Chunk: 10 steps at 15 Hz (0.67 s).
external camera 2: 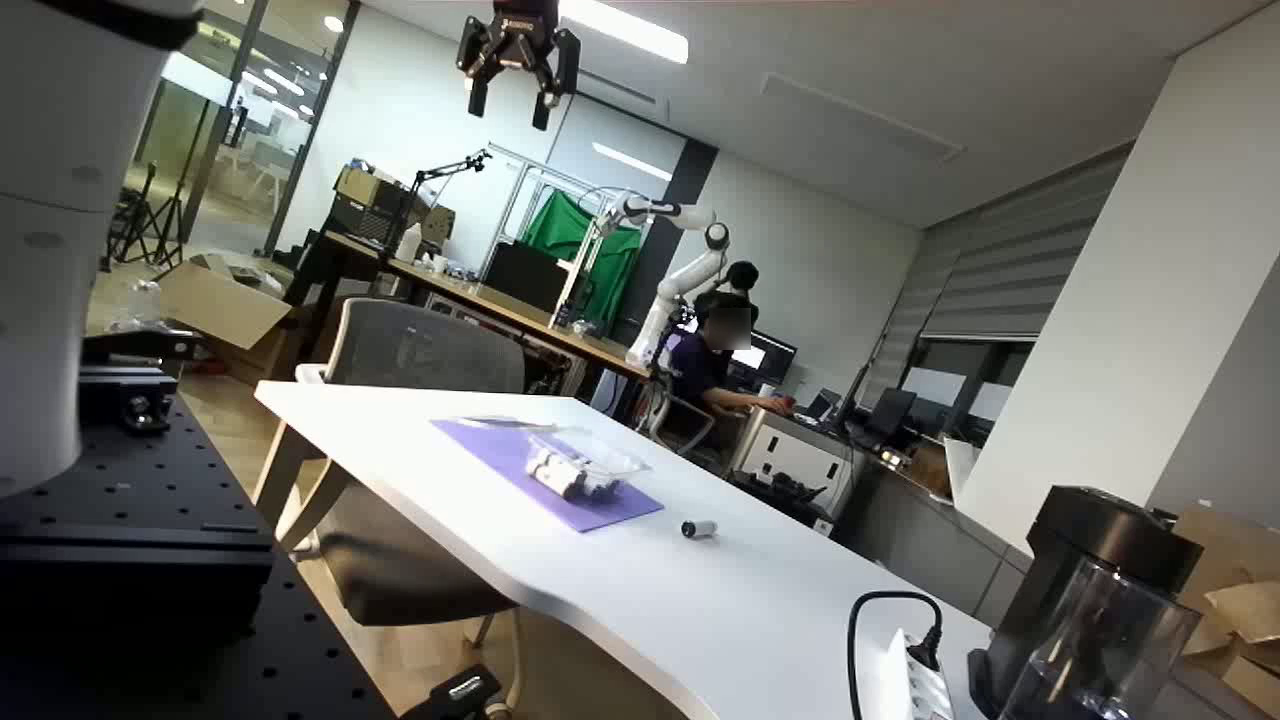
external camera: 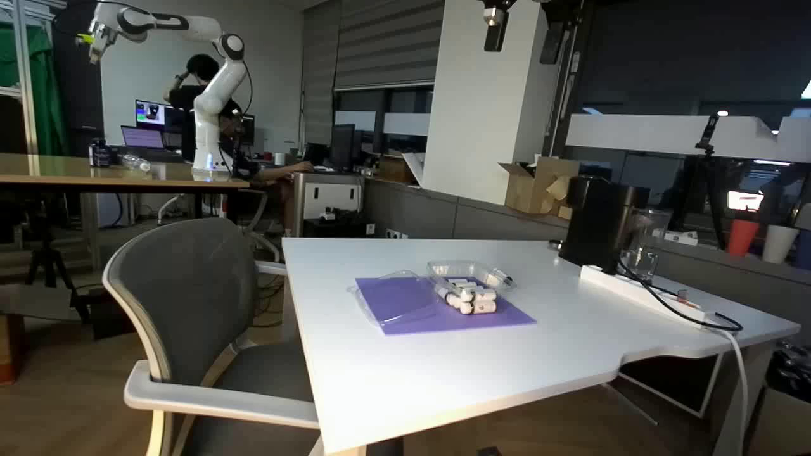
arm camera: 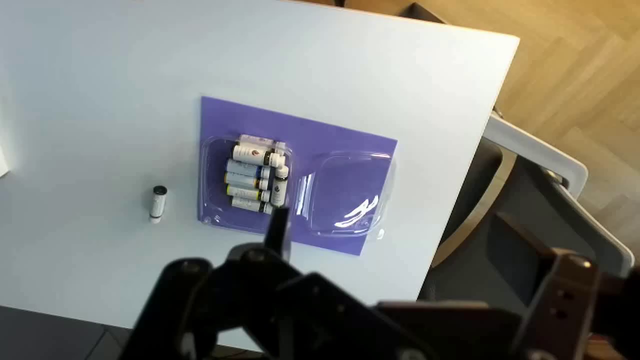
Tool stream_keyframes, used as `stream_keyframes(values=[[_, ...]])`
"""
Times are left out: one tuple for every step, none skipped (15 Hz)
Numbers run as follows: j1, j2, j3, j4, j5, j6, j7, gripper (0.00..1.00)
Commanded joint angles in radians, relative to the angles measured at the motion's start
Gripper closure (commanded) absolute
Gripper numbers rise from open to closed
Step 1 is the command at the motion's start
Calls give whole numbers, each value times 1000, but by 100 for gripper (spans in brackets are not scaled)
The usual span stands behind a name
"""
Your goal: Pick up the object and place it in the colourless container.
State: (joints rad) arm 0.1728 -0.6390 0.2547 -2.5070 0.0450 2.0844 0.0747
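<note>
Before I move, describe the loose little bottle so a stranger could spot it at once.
Find the white table, then the purple mat with the clear container on its left half in the wrist view. Left of that mat lies a small white-bodied bottle with one dark end. It alone rests directly on the table; the other bottles are bunched together in the container.

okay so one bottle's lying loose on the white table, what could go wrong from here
The loose bottle lies on its side on the white table, so an off-centre touch by the open end effector might roll it away. The colourless container already holds piled bottles; one dropped on top could slide off. Being clear, that container also looks faint against the purple sheet and might get bumped.
</note>
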Motion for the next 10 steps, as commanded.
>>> stream_keyframes(values=[[14,3,-12,2,-10,-3,8,0],[14,3,-12,3,-10,-3,8,0],[14,3,-12,3,-10,-3,8,0],[14,3,-12,3,-10,-3,8,0],[14,3,-12,3,-10,-3,8,0],[14,3,-12,3,-10,-3,8,0],[14,3,-12,3,-10,-3,8,0],[14,3,-12,3,-10,-3,8,0],[14,3,-12,3,-10,-3,8,0],[8,10,-27,-2,-15,24,-13,0]])
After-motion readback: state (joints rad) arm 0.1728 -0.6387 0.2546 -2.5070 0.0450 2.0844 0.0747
